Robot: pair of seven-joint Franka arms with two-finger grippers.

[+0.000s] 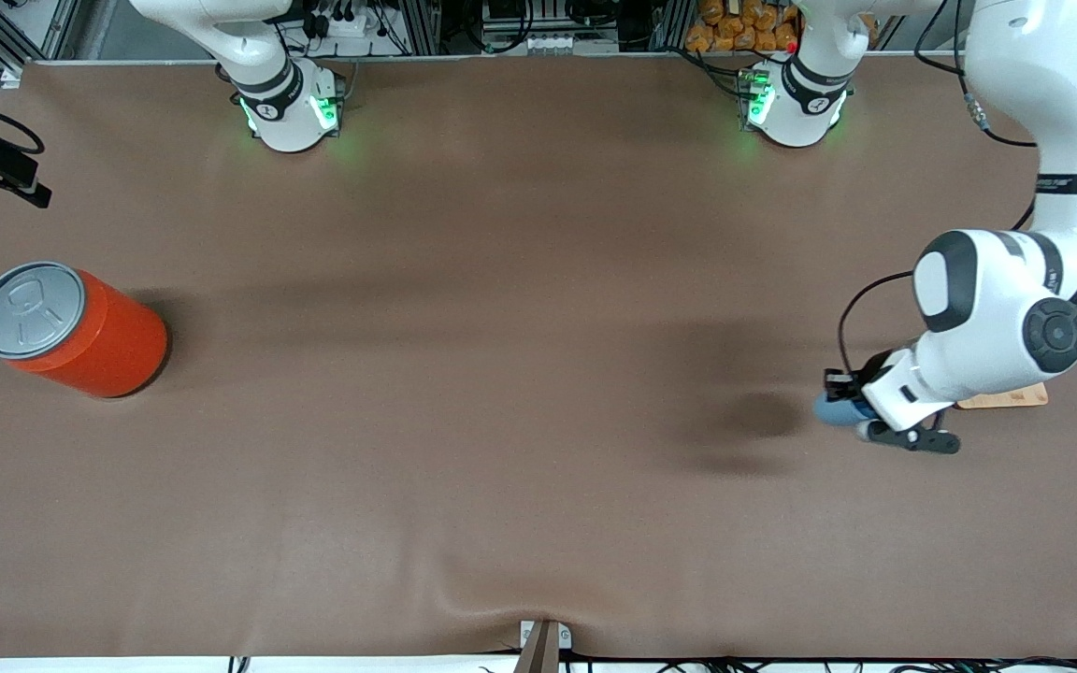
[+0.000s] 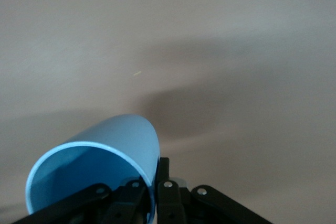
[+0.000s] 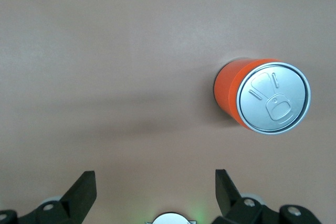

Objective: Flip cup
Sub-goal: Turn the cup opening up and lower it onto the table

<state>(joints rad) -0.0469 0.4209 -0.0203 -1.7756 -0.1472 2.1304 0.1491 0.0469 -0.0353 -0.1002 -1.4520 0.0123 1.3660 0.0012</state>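
Observation:
The small light-blue cup (image 1: pixel 833 409) is held above the brown table (image 1: pixel 538 393) at the left arm's end, upright. My left gripper (image 1: pixel 847 408) is shut on the cup's wall at the rim. In the left wrist view the cup (image 2: pixel 113 148) shows its darker blue inside, with one finger inside the rim and one outside, and the gripper (image 2: pixel 153 179) pinches the wall. My right gripper (image 3: pixel 155 184) is open and empty, high over the table near the right arm's base; it shows at the left edge of the front view.
A large orange can (image 1: pixel 80 332) with a grey lid stands at the right arm's end of the table; it also shows in the right wrist view (image 3: pixel 262 95). A wooden stand (image 1: pixel 1006 398) lies under the left arm by the table's edge.

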